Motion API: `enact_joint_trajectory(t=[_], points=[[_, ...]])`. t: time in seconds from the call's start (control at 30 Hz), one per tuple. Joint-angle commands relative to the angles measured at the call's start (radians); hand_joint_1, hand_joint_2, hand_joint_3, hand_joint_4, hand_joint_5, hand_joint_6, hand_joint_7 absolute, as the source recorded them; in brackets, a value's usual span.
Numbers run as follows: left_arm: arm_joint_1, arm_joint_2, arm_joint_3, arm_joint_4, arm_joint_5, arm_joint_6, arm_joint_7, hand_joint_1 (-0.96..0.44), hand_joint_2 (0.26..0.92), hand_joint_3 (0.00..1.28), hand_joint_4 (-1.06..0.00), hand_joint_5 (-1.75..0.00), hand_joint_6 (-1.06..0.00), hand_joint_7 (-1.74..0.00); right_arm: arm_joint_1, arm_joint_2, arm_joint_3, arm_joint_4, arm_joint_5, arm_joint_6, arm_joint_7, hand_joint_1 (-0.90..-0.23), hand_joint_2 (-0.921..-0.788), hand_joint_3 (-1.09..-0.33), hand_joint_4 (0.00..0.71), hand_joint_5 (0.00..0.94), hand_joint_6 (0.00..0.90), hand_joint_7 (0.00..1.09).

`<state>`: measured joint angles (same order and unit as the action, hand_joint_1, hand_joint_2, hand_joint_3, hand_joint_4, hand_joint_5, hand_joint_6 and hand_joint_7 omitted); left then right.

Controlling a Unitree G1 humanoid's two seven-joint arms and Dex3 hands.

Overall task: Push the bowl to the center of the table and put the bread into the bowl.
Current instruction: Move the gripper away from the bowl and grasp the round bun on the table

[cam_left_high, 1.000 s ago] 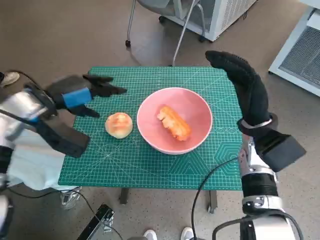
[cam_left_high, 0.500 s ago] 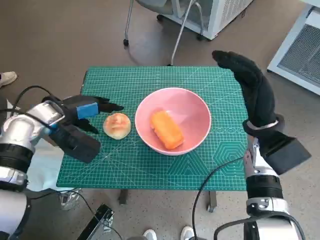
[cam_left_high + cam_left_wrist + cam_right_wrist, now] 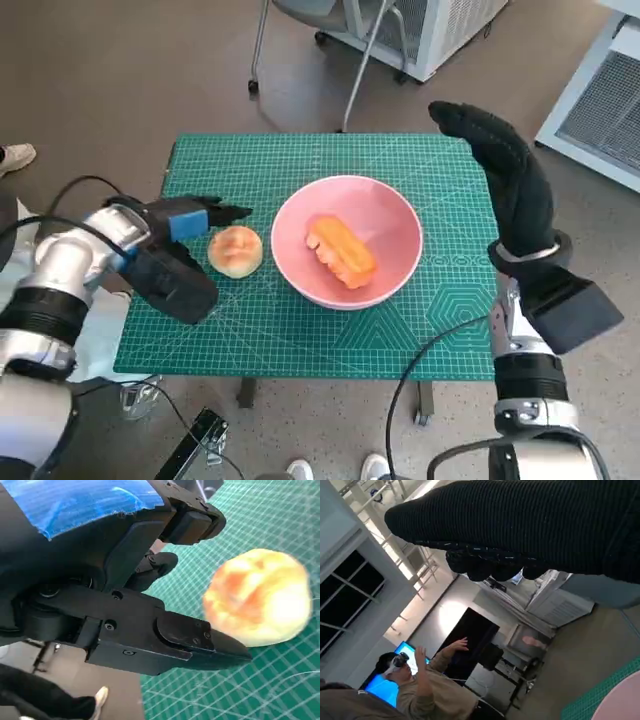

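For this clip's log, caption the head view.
Left hand open beside round bun; pink bowl holds long bread.

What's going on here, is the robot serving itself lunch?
Roughly. The pink bowl sits about mid-table on the green mat with one long orange bread already in it. The left hand reaches toward a round bun beside the bowl, open, not yet gripping it. The gloved right hand hangs raised at the table's right side, holding nothing.
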<state>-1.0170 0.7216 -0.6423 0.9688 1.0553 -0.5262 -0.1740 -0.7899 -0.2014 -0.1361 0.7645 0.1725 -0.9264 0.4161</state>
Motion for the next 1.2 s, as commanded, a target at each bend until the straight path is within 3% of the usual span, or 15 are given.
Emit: enact_joint_trajectory(t=[0.03, 0.4, 0.7, 1.07, 1.1, 1.13, 1.17, 1.2], points=[[-0.013, -0.015, -0.016, 0.027, -0.002, -0.005, 0.033, -0.3, 0.732, 0.0, 0.0, 0.0, -0.14, -0.01, 0.029, -0.004, 0.001, -0.003, -0.003, 0.013, -0.005, -0.594, -0.921, -0.78, 0.303, 0.004, -0.001, 0.67], [-0.032, -0.071, -0.058, 0.104, 0.007, 0.024, 0.064, -0.28, 0.738, 0.0, -0.01, -0.01, -0.17, -0.02, 0.037, -0.004, 0.0, -0.008, 0.005, 0.016, 0.001, -0.592, -0.921, -0.781, 0.304, 0.004, -0.001, 0.67], [-0.047, -0.121, -0.085, 0.176, 0.0, 0.035, 0.088, -0.2, 0.756, 0.01, -0.13, -0.04, -0.28, -0.06, 0.04, -0.002, 0.0, -0.01, 0.008, 0.018, 0.001, -0.603, -0.921, -0.779, 0.303, 0.004, -0.001, 0.67], [-0.048, -0.142, -0.124, 0.22, 0.012, 0.004, 0.184, -0.04, 0.888, 0.02, -0.6, -0.05, -0.71, -0.15, 0.043, 0.0, -0.002, -0.01, 0.011, 0.023, -0.001, -0.6, -0.921, -0.78, 0.303, 0.004, -0.001, 0.67], [-0.049, -0.142, -0.131, 0.225, 0.016, 0.004, 0.194, -0.1, 0.894, 0.05, -0.63, -0.05, -0.69, -0.38, 0.043, 0.001, -0.002, -0.01, 0.011, 0.023, -0.001, -0.599, -0.921, -0.78, 0.303, 0.004, -0.001, 0.67], [-0.05, -0.14, -0.137, 0.227, 0.02, 0.002, 0.203, -0.19, 0.904, 0.1, -0.69, -0.06, -0.64, -0.73, 0.044, 0.001, -0.002, -0.01, 0.011, 0.023, -0.001, -0.598, -0.921, -0.78, 0.303, 0.004, -0.001, 0.67], [-0.051, -0.139, -0.142, 0.23, 0.023, 0.001, 0.21, -0.12, 0.91, 0.13, -0.62, -0.48, -0.62, -0.95, 0.044, 0.001, -0.002, -0.009, 0.011, 0.023, -0.001, -0.598, -0.921, -0.78, 0.303, 0.004, -0.001, 0.67], [-0.054, -0.137, -0.147, 0.233, 0.024, -0.002, 0.215, -0.1, 0.912, 0.14, -0.59, -0.64, -0.61, -1.03, 0.045, 0.002, -0.002, -0.01, 0.01, 0.023, -0.002, -0.597, -0.921, -0.78, 0.303, 0.004, -0.001, 0.67]])
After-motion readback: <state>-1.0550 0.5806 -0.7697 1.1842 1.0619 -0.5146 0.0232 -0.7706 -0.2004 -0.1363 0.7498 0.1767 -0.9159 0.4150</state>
